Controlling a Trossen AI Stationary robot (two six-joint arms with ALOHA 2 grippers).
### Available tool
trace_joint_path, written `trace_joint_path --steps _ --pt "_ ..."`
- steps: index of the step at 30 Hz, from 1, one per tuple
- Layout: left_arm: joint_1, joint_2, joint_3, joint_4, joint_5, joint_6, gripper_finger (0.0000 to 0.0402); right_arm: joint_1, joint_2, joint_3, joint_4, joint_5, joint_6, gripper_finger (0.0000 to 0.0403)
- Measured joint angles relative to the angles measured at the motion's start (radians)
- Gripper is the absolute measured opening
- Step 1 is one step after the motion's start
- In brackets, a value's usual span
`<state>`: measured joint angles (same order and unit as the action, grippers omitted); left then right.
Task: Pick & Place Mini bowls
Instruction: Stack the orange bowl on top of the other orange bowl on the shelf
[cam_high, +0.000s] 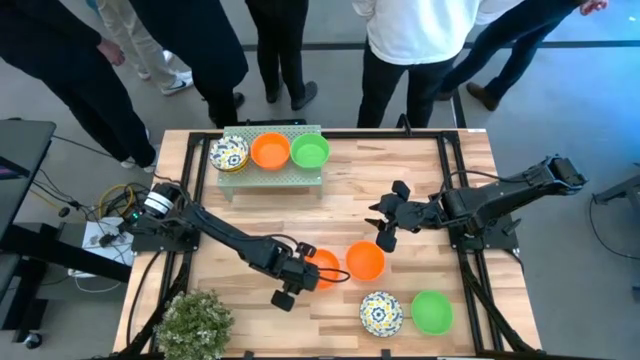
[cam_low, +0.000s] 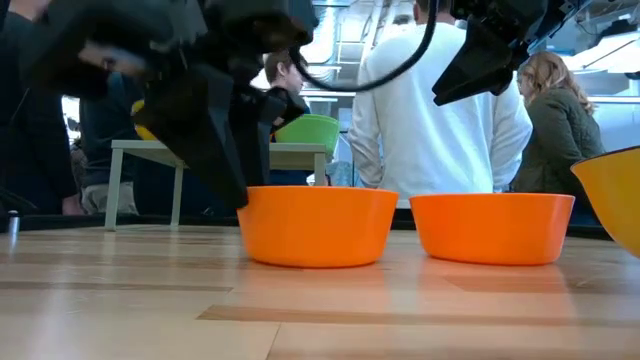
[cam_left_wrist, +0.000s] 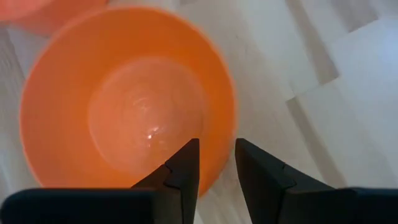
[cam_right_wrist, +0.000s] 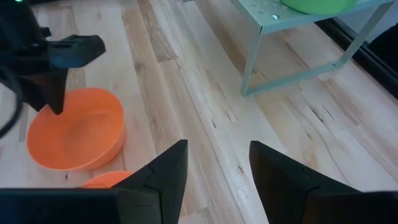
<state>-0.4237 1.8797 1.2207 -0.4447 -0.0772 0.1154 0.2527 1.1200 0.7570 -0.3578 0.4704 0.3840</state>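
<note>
Two plain orange bowls rest on their bases mid-table, one (cam_high: 322, 268) (cam_left_wrist: 124, 106) (cam_low: 317, 225) beside the other (cam_high: 365, 260) (cam_low: 492, 228). My left gripper (cam_high: 304, 273) (cam_left_wrist: 217, 158) is closing and points down over the first bowl's rim: one finger stands inside the bowl, the other outside, with a sliver of table showing by the outer finger. My right gripper (cam_high: 389, 226) (cam_right_wrist: 217, 155) hangs open above the table, to the right of and beyond the bowls. A floral bowl (cam_high: 381, 312) and a green bowl (cam_high: 432, 311) sit by the near edge.
A low green shelf (cam_high: 275, 178) at the far edge carries stacked floral bowls (cam_high: 229, 153), an orange bowl (cam_high: 270, 150) and a green bowl (cam_high: 309, 150). A potted plant (cam_high: 195, 320) stands at the near left corner. Several people stand beyond the far edge.
</note>
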Motion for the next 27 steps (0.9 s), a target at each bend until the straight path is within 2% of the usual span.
trace_joint_path --steps 4,9,12,17,23,27 --pt "0.018 0.000 -0.044 0.020 0.000 0.001 0.0080 0.000 0.000 0.000 0.000 0.000 0.000 0.0168" --pt "0.022 -0.048 -0.060 0.020 -0.018 0.000 0.0017 0.000 0.000 0.000 0.000 0.001 0.000 0.0166" --pt "0.016 -0.111 -0.060 0.012 -0.063 0.001 0.0010 0.000 0.000 0.000 0.000 0.002 0.000 0.0167" --pt "0.016 -0.273 -0.060 -0.008 -0.201 0.014 0.0008 0.000 0.000 0.000 0.000 0.002 0.000 0.0168" --pt "0.025 -0.521 -0.059 -0.036 -0.491 0.094 0.0008 0.000 0.000 0.000 0.000 0.002 0.000 0.0165" --pt "0.084 -0.662 -0.058 -0.051 -0.545 0.112 0.0008 0.000 0.000 0.000 0.001 0.002 0.000 0.0164"
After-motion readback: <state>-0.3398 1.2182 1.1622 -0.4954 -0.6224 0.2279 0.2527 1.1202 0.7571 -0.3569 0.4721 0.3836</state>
